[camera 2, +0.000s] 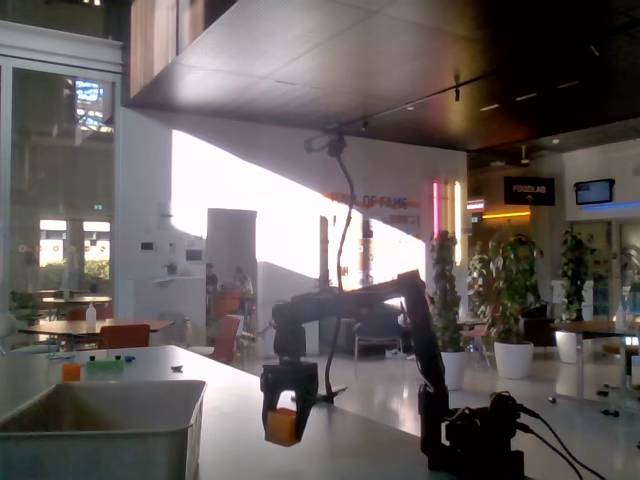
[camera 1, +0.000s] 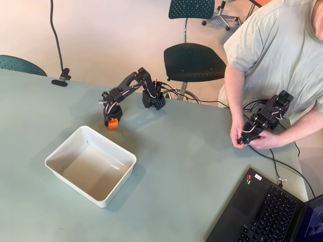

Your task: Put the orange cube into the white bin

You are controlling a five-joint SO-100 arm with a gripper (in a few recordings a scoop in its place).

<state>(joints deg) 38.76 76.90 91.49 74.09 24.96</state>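
The orange cube (camera 1: 113,124) (camera 2: 281,427) is held between the fingers of my black gripper (camera 1: 112,121) (camera 2: 282,418), which is shut on it. In the overhead view the cube is just past the far right corner of the white bin (camera 1: 56,153), outside its rim. The fixed view shows the gripper pointing straight down, with the cube lifted a little off the table and to the right of the white bin (camera 2: 105,432). The bin's inside looks bare in the overhead view.
A person sits at the table's right side with hands on a second arm. An open laptop (camera 1: 267,212) lies at the near right corner. A black cable clamp (camera 1: 60,80) sits at the far edge. Chairs (camera 1: 194,61) stand behind the table.
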